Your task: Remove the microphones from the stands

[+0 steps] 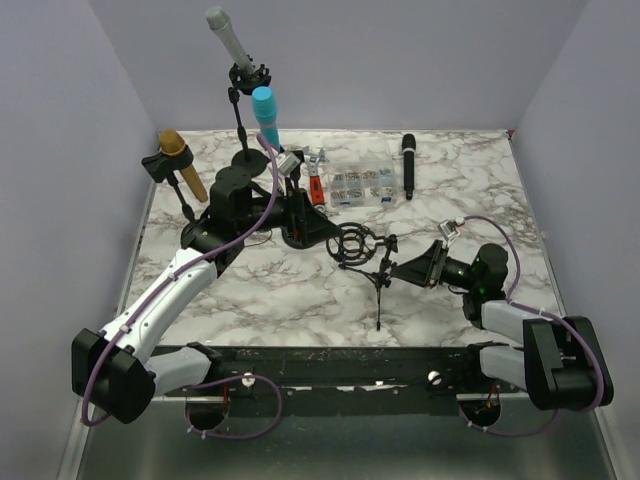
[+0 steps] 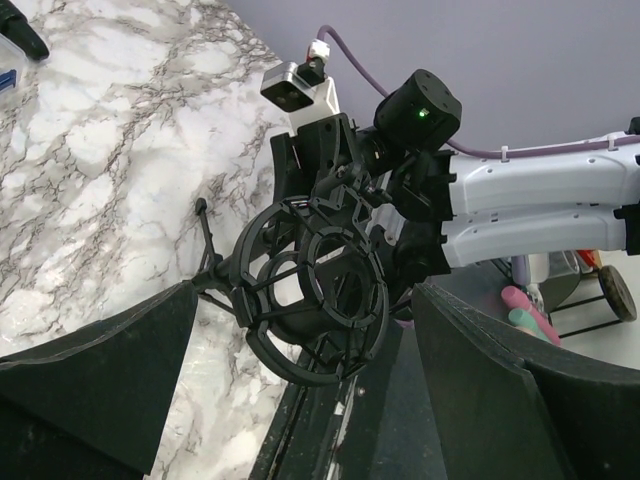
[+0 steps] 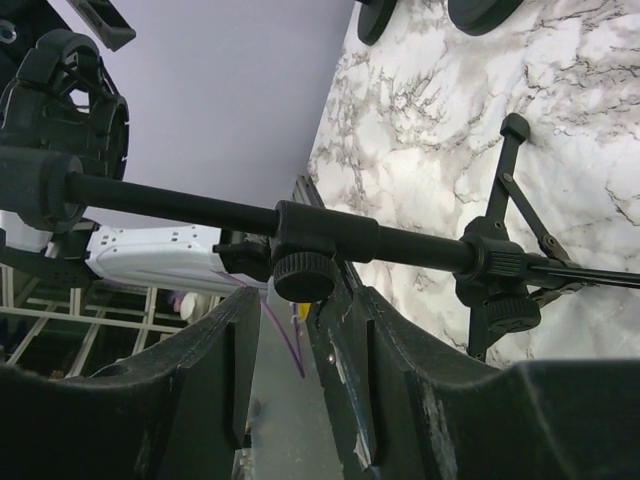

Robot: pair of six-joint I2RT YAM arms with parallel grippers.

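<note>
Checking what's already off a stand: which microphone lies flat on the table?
The black microphone beside the clear parts box; the grey, blue and gold ones are raised above it.

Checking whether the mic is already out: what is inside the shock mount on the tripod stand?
In the left wrist view the shock mount holds no microphone: only its own inner cradle and bars show. The cradle's back is dark and hidden by those bars.

A tripod stand (image 1: 384, 275) sits mid-surface (image 1: 450, 200), its shock mount (image 1: 351, 245) at its left end. Behind it lies a parts box (image 1: 360, 183), with a loose microphone (image 1: 408, 165) to the box's right. Three more stand at the back left: left microphone (image 1: 180, 160), middle microphone (image 1: 265, 110), and rear microphone (image 1: 228, 35) farthest back.
</note>
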